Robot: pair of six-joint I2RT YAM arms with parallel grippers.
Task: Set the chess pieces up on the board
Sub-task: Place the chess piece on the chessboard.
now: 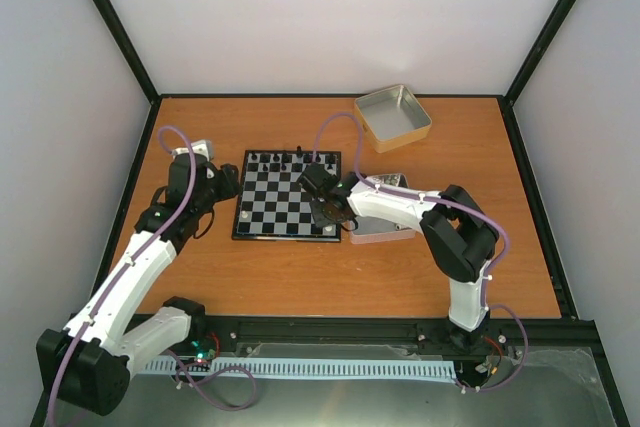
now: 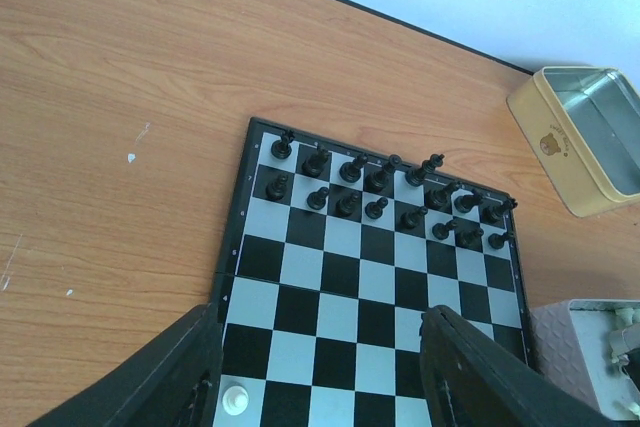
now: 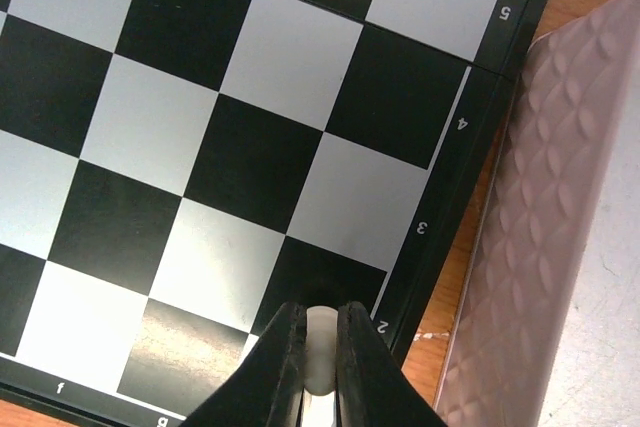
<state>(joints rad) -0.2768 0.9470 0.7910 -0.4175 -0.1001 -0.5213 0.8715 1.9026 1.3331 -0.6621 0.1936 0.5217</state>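
Right gripper (image 3: 320, 332) is pinching a cream-white chess piece (image 3: 319, 347) tight between its fingers, low over the near right corner of the board (image 3: 250, 147). Left gripper (image 2: 325, 372) is hanging about half open, gripping nothing, over the board's near left side, one white piece (image 2: 233, 399) sitting there beside its left finger. Black pieces (image 2: 380, 187) are filling the far two rows
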